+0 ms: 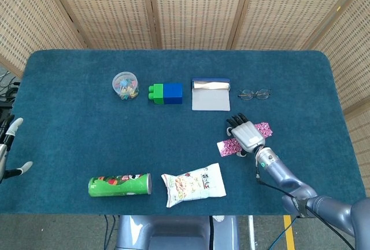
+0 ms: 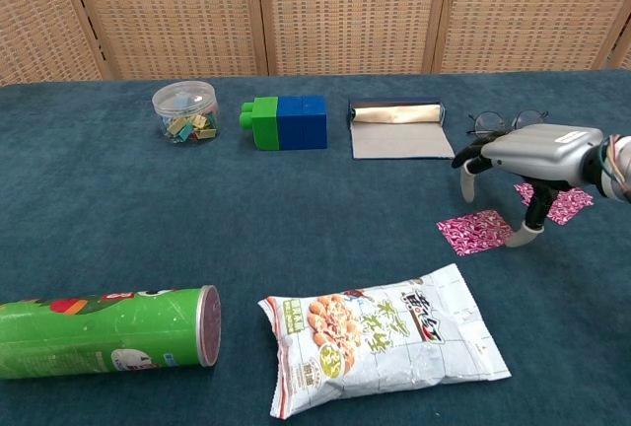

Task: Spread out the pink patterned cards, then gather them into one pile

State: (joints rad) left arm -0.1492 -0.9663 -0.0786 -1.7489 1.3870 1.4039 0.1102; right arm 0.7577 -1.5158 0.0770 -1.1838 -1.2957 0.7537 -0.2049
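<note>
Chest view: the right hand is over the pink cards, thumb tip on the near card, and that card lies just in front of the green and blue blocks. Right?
Not quite. The near pink card lies in front of the foil roll and glasses, well right of the green and blue blocks. The chest view shows it. The rest holds: the right hand is over the cards, thumb tip on that card's right edge.

On the table there are two pink patterned cards, one pair of glasses, one green chip can, one snack bag, one clip jar, one block piece and one foil roll.
</note>
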